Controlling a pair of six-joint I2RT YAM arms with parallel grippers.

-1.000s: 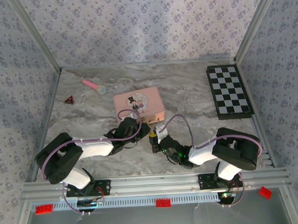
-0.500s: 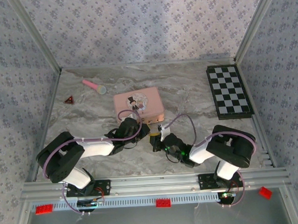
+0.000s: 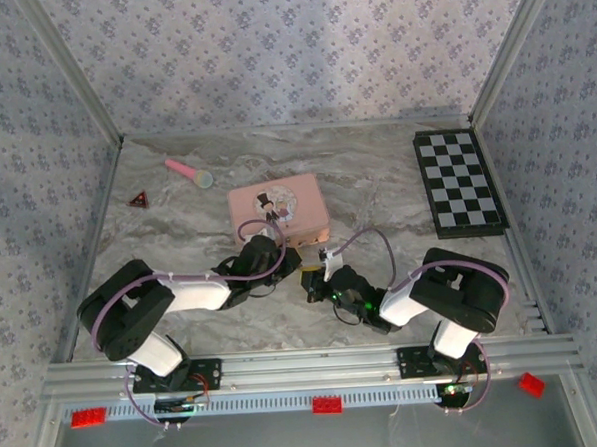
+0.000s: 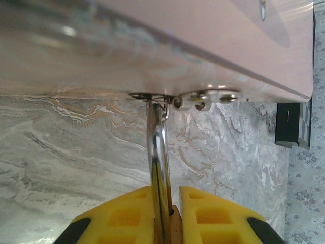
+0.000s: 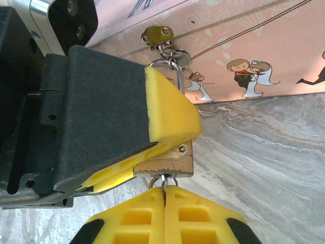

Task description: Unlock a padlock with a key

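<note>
While my left fingers (image 4: pixel 133 213) clench the padlock (image 5: pixel 165 161), hooked by its shackle (image 4: pixel 159 147) through the hasp (image 5: pixel 158 34) of the pink tin (image 5: pixel 244 35), my right fingers (image 5: pixel 134 221) pinch the key (image 5: pixel 163 180) at the padlock's underside, above the marbled surface (image 5: pixel 264 152).

You have open tabletop (image 3: pixel 376 179) between the tin (image 3: pixel 278 207) and the chessboard (image 3: pixel 460 182). The tin's front wall blocks travel ahead of both tools. The left tool (image 4: pixel 166 195) and right tool (image 5: pixel 163 195) crowd together at the padlock (image 5: pixel 165 161) and key (image 5: pixel 163 181). A pink marker (image 3: pixel 189 172) and a red triangle (image 3: pixel 138 200) lie at the far left.
</note>
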